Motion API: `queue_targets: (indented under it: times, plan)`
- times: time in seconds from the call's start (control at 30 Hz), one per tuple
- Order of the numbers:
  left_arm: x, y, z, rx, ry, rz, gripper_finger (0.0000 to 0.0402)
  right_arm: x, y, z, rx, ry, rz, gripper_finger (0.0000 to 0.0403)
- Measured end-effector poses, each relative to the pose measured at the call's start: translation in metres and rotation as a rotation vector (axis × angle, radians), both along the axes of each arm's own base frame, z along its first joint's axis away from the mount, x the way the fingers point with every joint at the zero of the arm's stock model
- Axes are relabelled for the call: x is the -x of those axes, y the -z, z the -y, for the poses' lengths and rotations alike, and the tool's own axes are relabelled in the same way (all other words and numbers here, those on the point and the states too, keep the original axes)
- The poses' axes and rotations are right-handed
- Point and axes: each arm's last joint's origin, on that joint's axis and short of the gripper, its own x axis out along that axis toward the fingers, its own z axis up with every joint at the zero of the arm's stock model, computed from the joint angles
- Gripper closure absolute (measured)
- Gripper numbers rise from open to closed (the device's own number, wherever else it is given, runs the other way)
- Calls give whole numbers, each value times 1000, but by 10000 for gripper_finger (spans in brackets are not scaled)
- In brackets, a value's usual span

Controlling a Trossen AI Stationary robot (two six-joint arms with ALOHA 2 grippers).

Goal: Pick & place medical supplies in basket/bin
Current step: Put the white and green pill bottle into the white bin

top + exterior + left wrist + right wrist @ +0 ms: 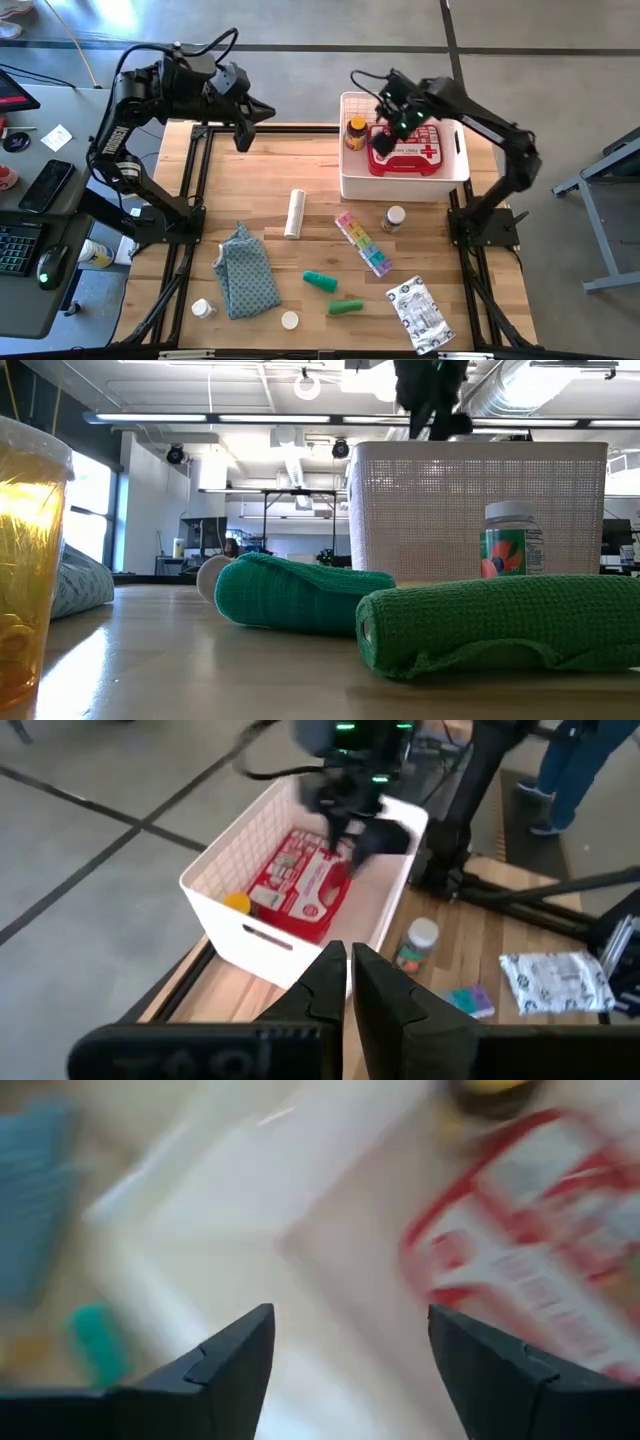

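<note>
The white lattice bin (400,188) stands at the table's far right. In it lie the red first-aid case (412,152) and an amber bottle (355,132). My right gripper (383,140) hangs open over the bin, just left of the case (540,1230), with nothing between its fingers. My left gripper (243,130) is slightly open and empty, raised over the far left edge. On the table lie a white roll (294,213), the rainbow pill organizer (362,243), a pill bottle (394,218), two green tubes (320,281) (345,306) and a silver-white packet (420,315).
A blue-grey patterned cloth (245,270) lies crumpled near the left front, with a small white bottle (203,308) and a white cap (290,320) beside it. A desk with a keyboard and phone stands left of the table. A person's legs (570,770) show beyond the far right.
</note>
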Motion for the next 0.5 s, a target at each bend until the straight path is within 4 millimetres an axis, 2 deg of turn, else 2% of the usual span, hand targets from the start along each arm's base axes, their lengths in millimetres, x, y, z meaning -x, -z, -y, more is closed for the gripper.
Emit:
queue_targets:
  times: [0.1,0.23,0.37,0.5]
  plan:
    - [-1,-1,0,4,-4,13,344,8,-16,-37,-48,-92,33,149]
    - [-1,-1,0,24,-19,24,344,15,-28,-83,17,-158,-20,149]
    - [-2,-4,-1,77,-50,74,344,15,-33,-121,88,-221,-24,149]
    - [-8,-12,-2,92,-57,182,344,13,-30,-151,155,-221,-81,149]
